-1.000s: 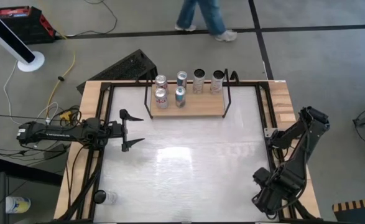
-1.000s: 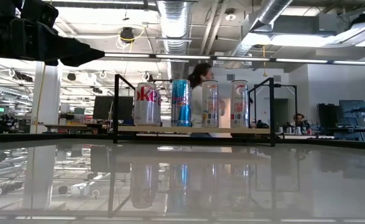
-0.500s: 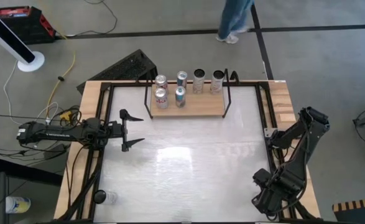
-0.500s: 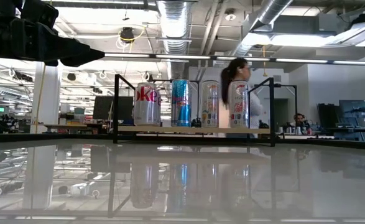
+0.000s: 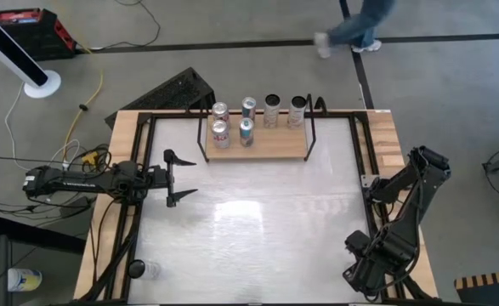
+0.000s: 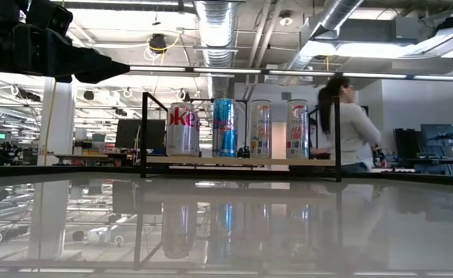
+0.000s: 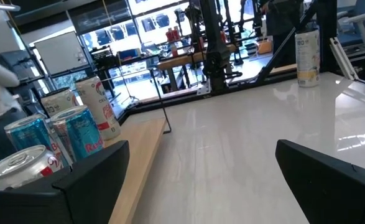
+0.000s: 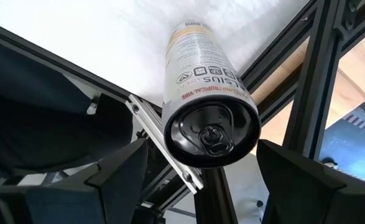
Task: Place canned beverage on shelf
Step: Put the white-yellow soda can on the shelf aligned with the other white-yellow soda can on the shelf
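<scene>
While the white table (image 5: 258,221) carries the shelf (image 5: 266,146) at its far edge with six cans (image 5: 220,129) standing on it, the left gripper (image 5: 181,177) hovers open and empty near the shelf. At the near right corner, the right gripper (image 8: 201,168) straddles an upright can (image 8: 207,93), its fingers spread wide and not gripping it.

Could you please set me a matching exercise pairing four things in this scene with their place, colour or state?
Things:
1. left hand
2. shelf
3. person
4. Celsius can

Descriptions:
A. white body, black top
B. on the floor beyond the table
C. open, over the table's left side
D. loaded with cans at the table's far edge

Pairs: 1-C, 2-D, 3-B, 4-A
</scene>
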{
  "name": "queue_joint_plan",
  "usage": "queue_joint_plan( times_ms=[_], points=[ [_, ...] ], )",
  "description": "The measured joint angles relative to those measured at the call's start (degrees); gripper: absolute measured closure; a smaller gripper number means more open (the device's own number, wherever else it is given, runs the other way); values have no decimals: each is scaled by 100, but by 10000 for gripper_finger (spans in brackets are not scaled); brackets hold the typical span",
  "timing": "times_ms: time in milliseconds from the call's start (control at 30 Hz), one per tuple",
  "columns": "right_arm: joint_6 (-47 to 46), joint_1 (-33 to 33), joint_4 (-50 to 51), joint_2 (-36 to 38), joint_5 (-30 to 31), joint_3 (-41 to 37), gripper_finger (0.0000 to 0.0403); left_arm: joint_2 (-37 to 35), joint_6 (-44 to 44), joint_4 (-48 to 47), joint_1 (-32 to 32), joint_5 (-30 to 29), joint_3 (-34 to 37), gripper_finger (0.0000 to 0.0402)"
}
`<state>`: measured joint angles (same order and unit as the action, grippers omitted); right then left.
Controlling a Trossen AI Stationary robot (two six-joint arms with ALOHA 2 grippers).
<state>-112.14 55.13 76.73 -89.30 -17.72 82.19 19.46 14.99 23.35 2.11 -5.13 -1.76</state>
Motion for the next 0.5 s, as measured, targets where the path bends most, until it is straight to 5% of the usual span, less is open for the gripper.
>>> queue_joint_plan(
  times_ms=[500],
  points=[
    [-189,114,38,-4,183,0,76,0,2,7,0,0,0,9]
  ],
)
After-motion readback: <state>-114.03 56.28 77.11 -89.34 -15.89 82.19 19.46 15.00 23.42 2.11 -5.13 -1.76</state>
